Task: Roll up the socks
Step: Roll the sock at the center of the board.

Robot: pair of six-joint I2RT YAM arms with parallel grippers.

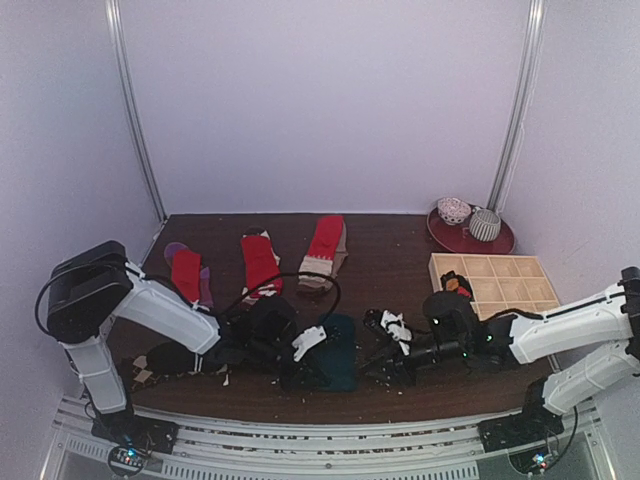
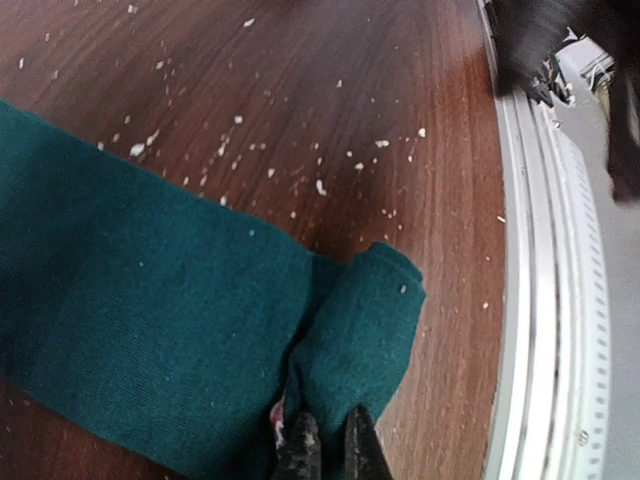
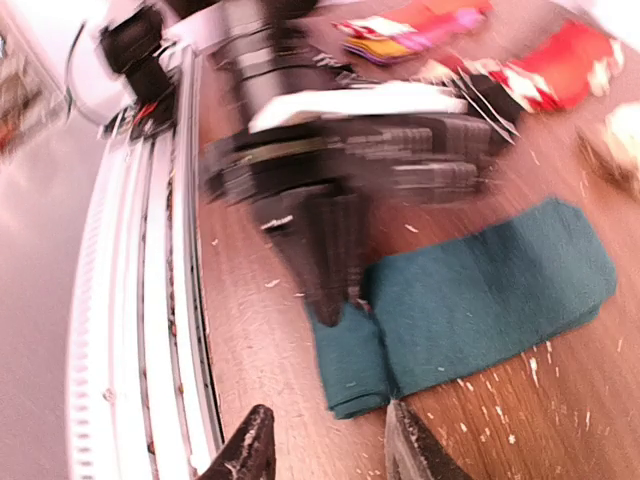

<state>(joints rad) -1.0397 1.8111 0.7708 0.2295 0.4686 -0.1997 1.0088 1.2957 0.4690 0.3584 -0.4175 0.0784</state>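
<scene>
teal sock [image 2: 150, 300] lies flat at near edge of table [image 2: 350, 80], centre, one end in a small roll [image 2: 360, 320]. left gripper [image 2: 325, 445] clenched on roll; right gripper [image 3: 328, 445] released, empty, just beside. Soft, light, likely springs loose: pinch roll's full thickness

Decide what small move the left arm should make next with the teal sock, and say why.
Probably roll the pinched end one more turn onto the flat length. The left gripper is shut on the rolled end of the teal sock. Only a first turn is made, most of it lies flat, and the right gripper stands open, apart.
</scene>
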